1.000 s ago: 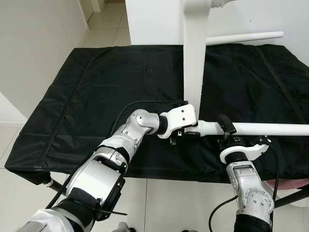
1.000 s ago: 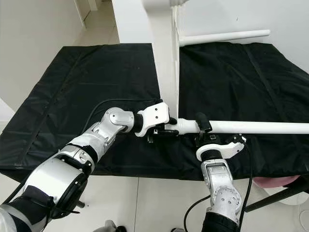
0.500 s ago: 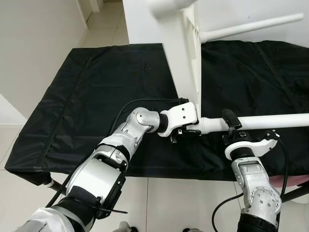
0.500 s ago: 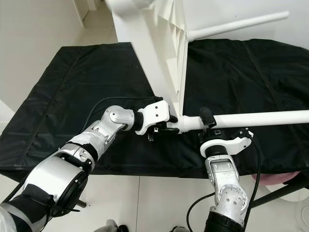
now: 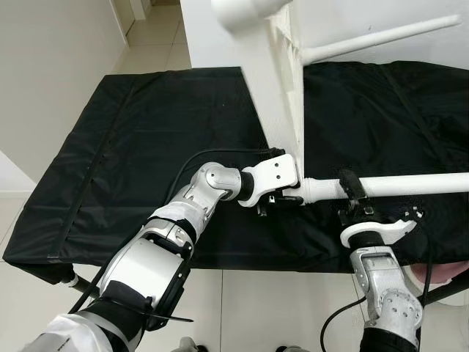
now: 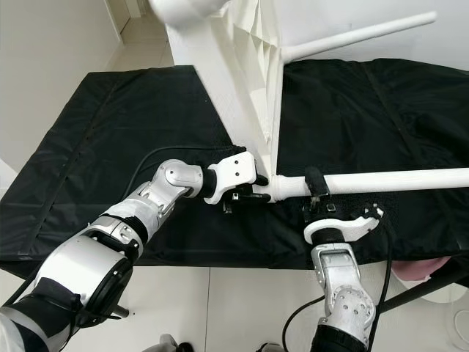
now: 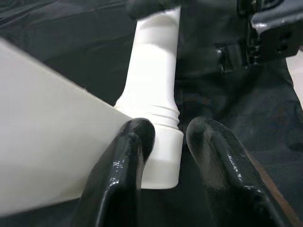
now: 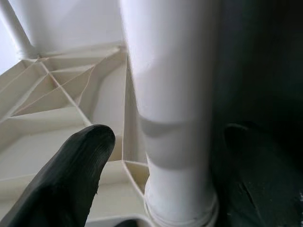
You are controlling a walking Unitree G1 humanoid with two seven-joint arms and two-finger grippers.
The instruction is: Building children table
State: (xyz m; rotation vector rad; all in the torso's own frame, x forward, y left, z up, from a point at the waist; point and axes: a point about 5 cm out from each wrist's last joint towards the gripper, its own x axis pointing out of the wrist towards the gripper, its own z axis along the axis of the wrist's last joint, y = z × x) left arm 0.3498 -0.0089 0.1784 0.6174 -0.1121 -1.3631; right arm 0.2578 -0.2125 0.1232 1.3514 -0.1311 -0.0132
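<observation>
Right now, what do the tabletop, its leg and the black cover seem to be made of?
Tabletop: likely moulded white plastic, matte; its underside shows ribbing. Leg: smooth white plastic tube, slight sheen, with a ridged collar where it meets the top. Cover: thin black fabric, possibly coated; it creases and glints.

White walls [image 5: 51,66] and pale tiled floor [image 5: 157,37] surround a black-covered platform [image 5: 146,147].

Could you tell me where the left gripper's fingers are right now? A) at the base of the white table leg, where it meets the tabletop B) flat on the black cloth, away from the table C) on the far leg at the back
A: the left gripper straddles the base of the white table leg beside the tabletop.
</observation>
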